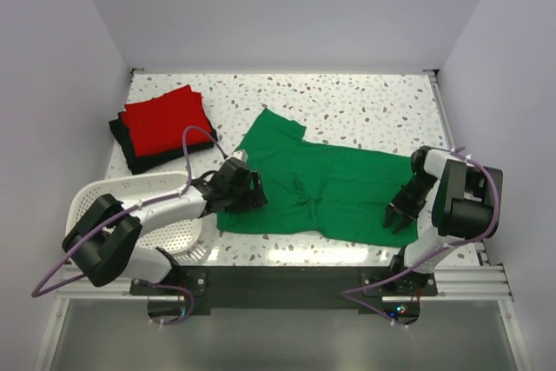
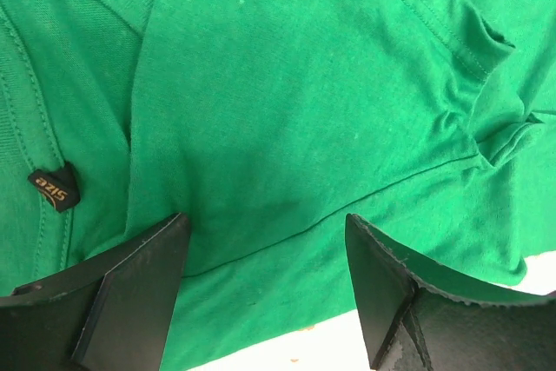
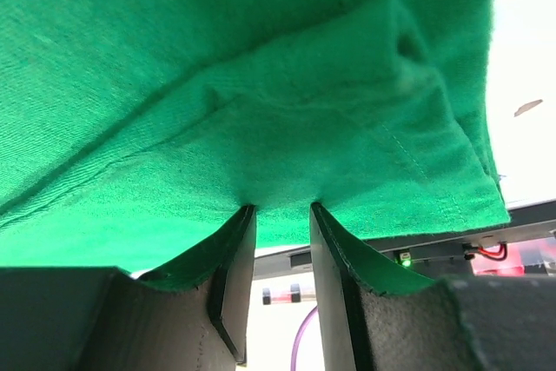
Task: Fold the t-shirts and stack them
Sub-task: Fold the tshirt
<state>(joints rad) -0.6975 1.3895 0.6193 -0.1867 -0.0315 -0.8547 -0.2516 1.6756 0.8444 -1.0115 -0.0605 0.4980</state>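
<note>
The green t-shirt (image 1: 326,184) lies spread flat across the middle of the table. My left gripper (image 1: 246,192) is open and low over the shirt's left end. In the left wrist view (image 2: 265,236) green cloth (image 2: 295,110) with a black size label (image 2: 54,187) lies between and beyond the spread fingers. My right gripper (image 1: 400,216) is at the shirt's near right corner. In the right wrist view (image 3: 280,210) its fingers are nearly together, with the tips still apart over the green cloth (image 3: 261,93) near the hem. The red t-shirt (image 1: 165,117) lies folded on the folded black t-shirt (image 1: 139,158) at the back left.
A white slotted basket (image 1: 165,215) sits at the near left beside the left arm. The metal rail (image 1: 452,280) runs along the table's near edge, just below the right gripper. White walls close in the table on three sides.
</note>
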